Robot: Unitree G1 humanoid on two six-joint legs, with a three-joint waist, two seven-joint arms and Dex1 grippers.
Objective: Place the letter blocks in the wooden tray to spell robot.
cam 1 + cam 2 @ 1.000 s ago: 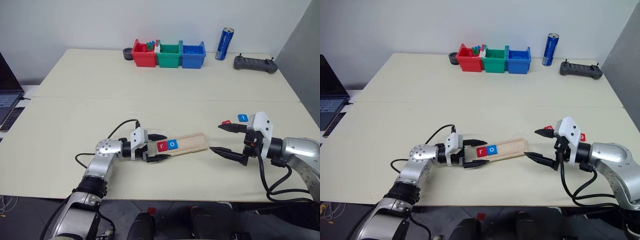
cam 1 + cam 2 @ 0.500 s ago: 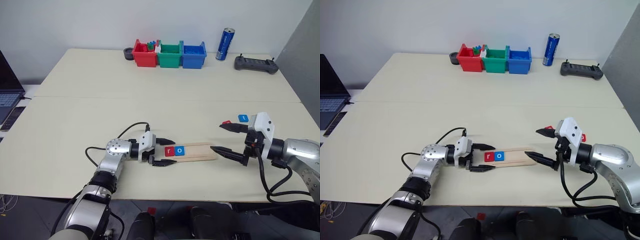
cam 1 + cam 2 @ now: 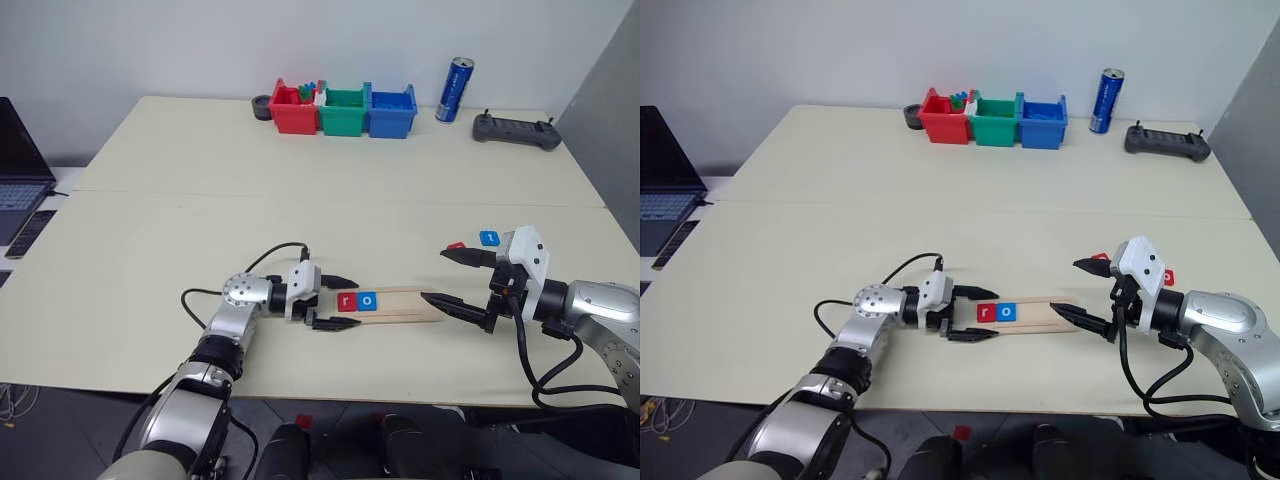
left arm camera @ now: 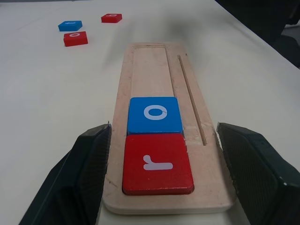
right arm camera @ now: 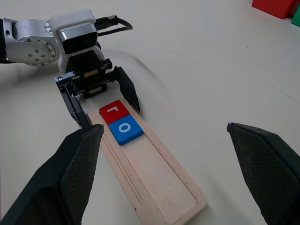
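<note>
The wooden tray [image 3: 402, 303] lies near the table's front edge with a red "r" block [image 3: 348, 300] and a blue "o" block [image 3: 368, 300] side by side at its left end. My left gripper [image 3: 352, 303] is shut on that end, one finger along each long side. My right gripper [image 3: 434, 276] stands wide open at the tray's right end, its lower fingertip close to the wood. Behind the right gripper lie loose letter blocks: a red one [image 3: 455, 246], a blue one [image 3: 489, 238] and another red one [image 3: 1165, 274].
Red [image 3: 297, 108], green [image 3: 342, 110] and blue [image 3: 391, 110] bins stand at the back with a blue can [image 3: 454, 90] and a black controller [image 3: 513, 130] to their right. A laptop [image 3: 20, 170] sits off the table's left edge.
My left gripper has moved to the right with the tray, which has swung to lie along the front edge and now reaches the right gripper's lower finger. The right gripper has stayed put.
</note>
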